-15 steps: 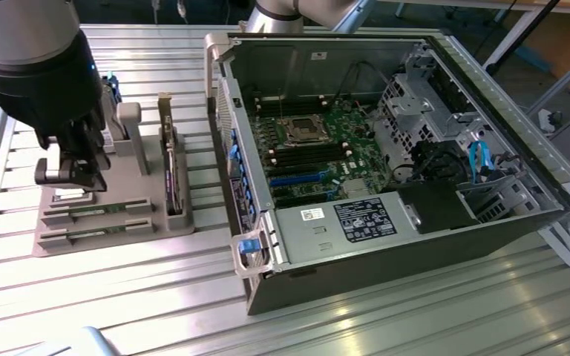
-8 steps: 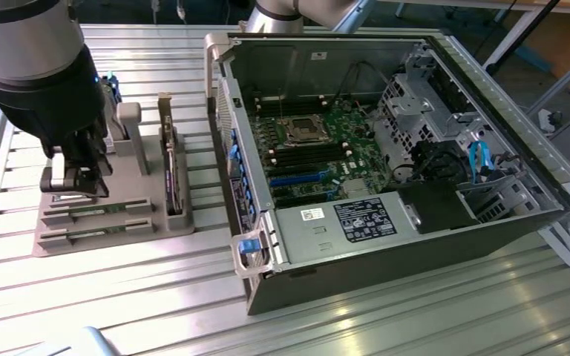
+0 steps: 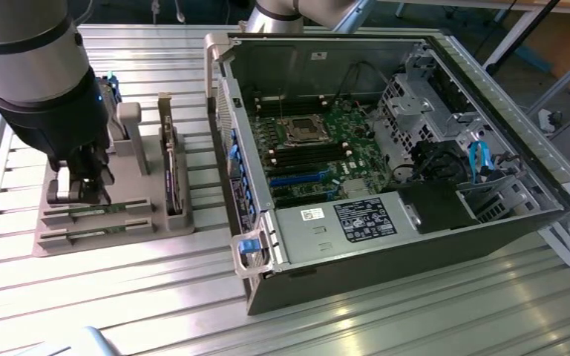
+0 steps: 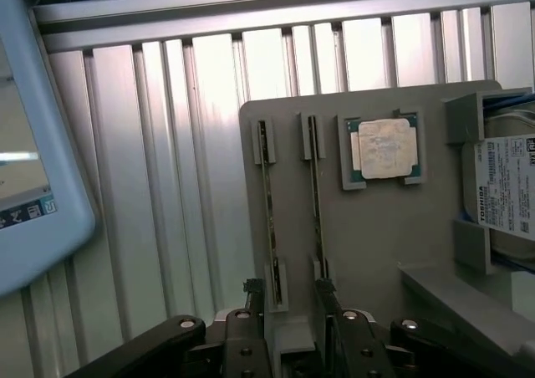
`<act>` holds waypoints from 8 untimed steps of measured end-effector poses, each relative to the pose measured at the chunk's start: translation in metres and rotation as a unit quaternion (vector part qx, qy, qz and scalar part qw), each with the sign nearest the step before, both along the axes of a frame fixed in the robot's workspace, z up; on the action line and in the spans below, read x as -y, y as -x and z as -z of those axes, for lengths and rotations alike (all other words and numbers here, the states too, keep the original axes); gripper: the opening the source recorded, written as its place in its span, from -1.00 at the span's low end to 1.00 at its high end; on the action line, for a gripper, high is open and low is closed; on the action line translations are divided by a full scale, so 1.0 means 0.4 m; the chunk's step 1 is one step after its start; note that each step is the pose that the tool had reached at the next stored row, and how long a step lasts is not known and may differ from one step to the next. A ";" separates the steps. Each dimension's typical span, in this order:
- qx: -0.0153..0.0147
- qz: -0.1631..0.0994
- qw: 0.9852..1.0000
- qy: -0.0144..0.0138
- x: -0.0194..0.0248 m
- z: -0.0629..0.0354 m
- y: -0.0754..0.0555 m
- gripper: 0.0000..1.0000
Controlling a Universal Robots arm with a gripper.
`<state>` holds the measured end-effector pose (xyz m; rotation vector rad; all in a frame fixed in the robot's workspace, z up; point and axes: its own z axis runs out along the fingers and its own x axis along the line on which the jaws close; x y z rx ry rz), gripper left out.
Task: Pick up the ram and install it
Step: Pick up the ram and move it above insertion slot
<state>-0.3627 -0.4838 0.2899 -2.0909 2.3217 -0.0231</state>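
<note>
Ribbed metal tabletop (image 3: 364, 326), grey tray (image 4: 376, 252) on it. Gripper (image 4: 287, 298) partly open, hovering over ram (image 4: 315, 194) and twin stick (image 4: 268, 211), both edge-up in tray slots. Likely hazard: straddling both sticks, or catching a slot wall.

Grey holder tray (image 4: 393, 252) mid-frame on ribbed metal surface (image 4: 167, 160). Two thin sticks stand on edge in parallel slots: ram (image 4: 268, 202), second ram (image 4: 315, 186) just beside it. Square silver processor (image 4: 384, 148) sits in recess next to them. Hard drive (image 4: 506, 186) with white label beyond, at frame edge. Claw (image 4: 290, 298) partly open, fingertips (image 4: 254, 294) near stick ends; contact unclear. Pale blue casing (image 4: 42, 160) at opposite edge.
</note>
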 end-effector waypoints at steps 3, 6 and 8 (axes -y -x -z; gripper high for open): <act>0.000 0.000 1.000 0.000 0.001 0.015 0.003 -0.28; 0.000 0.000 1.000 0.000 0.001 0.029 0.005 -0.28; 0.000 0.000 1.000 0.000 0.001 0.038 0.006 -0.28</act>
